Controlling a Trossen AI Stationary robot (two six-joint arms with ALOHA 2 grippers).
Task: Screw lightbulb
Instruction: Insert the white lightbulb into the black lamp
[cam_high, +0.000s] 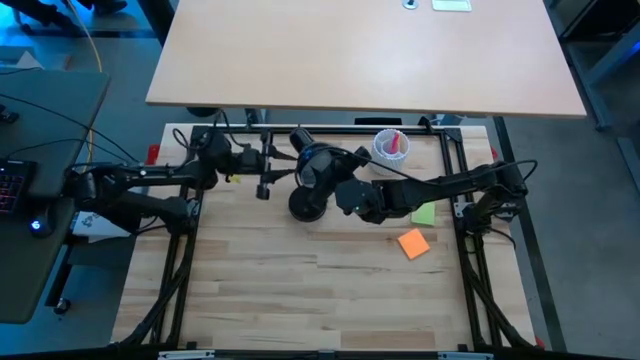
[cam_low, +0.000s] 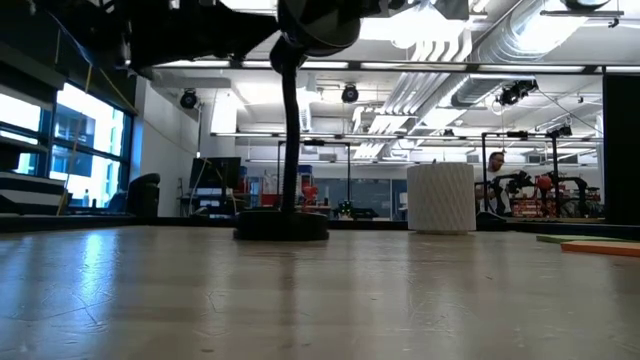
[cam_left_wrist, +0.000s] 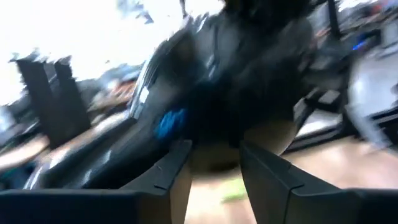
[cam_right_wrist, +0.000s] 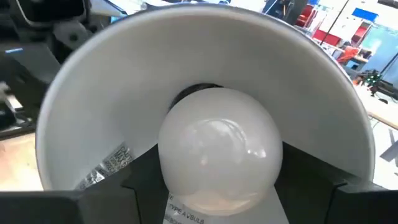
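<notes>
A black desk lamp stands on its round base at the table's far middle, its head raised on a stem. The white lightbulb sits inside the head's white shade, and my right gripper is shut on it. The bulb's screw base is hidden behind its globe. My left gripper hovers just left of the lamp head. In the blurred left wrist view its fingers stand apart with the dark head ahead. My right gripper pinches the bulb between its two fingers, one finger on each side of the narrower part behind the globe. It reaches in from the table's right, pointing into the shade's mouth. The bulb is lifted clear of the table, inside the shade.
A white ribbed cup holding a red item stands at the far right, behind the lamp. An orange note and a green note lie on the table under the right arm. The near half of the wooden table is bare.
</notes>
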